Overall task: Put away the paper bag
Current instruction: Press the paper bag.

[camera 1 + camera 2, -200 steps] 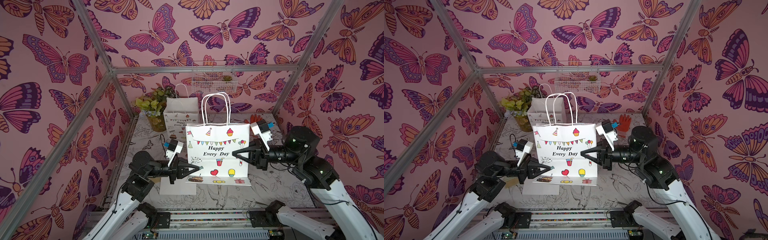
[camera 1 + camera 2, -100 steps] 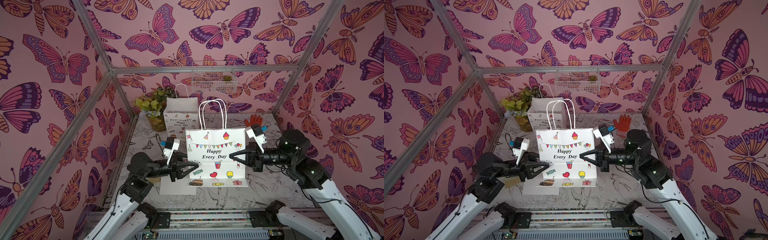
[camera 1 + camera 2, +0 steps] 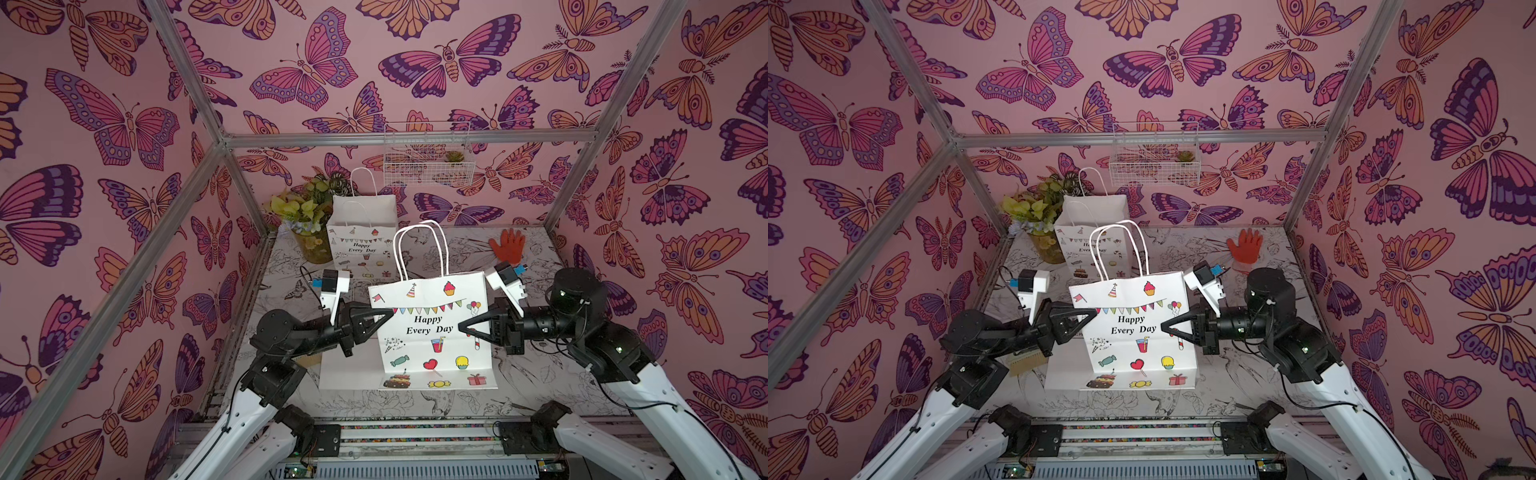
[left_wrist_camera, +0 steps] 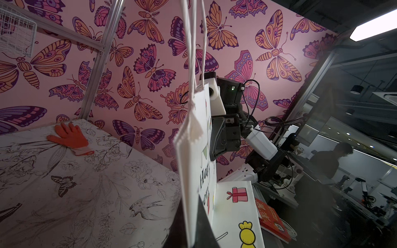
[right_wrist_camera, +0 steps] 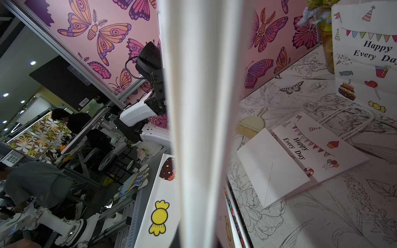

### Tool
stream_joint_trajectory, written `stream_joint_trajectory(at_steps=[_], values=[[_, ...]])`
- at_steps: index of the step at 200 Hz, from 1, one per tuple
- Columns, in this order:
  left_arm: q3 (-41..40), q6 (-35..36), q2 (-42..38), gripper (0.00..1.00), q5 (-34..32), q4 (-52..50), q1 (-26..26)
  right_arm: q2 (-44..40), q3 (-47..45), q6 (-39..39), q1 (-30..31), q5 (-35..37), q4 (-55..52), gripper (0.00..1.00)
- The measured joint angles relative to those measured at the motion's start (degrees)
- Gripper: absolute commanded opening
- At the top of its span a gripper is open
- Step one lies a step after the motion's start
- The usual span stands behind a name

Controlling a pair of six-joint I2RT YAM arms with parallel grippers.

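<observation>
The paper bag (image 3: 432, 332) is white, printed "Happy Every Day", with two white cord handles. It is held folded flat above the table's middle front in both top views, its bottom flap (image 3: 1133, 380) bent forward above the table. My left gripper (image 3: 386, 312) is shut on the bag's left edge, and my right gripper (image 3: 462, 326) is shut on its right edge. In the left wrist view the bag's thin edge (image 4: 193, 150) runs down between two dark fingers (image 4: 180, 232). The right wrist view is filled by the bag's folded edge (image 5: 199, 107), which hides the jaws.
A second printed bag (image 3: 361, 243) stands at the back left beside a potted plant (image 3: 307, 224). Another bag lies flat (image 5: 300, 154) to the left of the held one, next to a small brush (image 5: 251, 124). An orange glove (image 3: 509, 245) lies back right. A wire basket (image 3: 428, 153) hangs on the back wall.
The right arm has come down with the bag, but its bottom flap is still above the table. The left jaws parted a little midway and are shut again.
</observation>
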Motion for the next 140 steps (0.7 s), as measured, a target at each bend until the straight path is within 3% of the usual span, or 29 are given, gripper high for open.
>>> stream_joint_trajectory(at_steps=[15,38,86,120,140], values=[[0.0,0.0,0.0,0.05,0.0,0.0,-0.1,-0.2,0.0,-0.2,0.0,0.0,-0.2,0.00],[0.0,0.0,-0.1,0.15,0.0,0.0,-0.3,-0.2,0.0,-0.6,0.0,0.1,-0.5,0.00],[0.0,-0.2,-1.2,0.17,-1.3,0.0,-0.2,-0.3,0.0,-2.5,0.0,0.6,-4.6,0.00],[0.0,0.4,-1.8,0.00,-1.6,-0.2,-0.2,-0.5,-0.3,-3.6,0.0,1.0,-6.3,0.00],[0.0,0.6,-1.8,0.00,-1.5,-0.4,-0.2,-0.7,-0.3,-4.3,0.0,1.1,-6.9,0.00]])
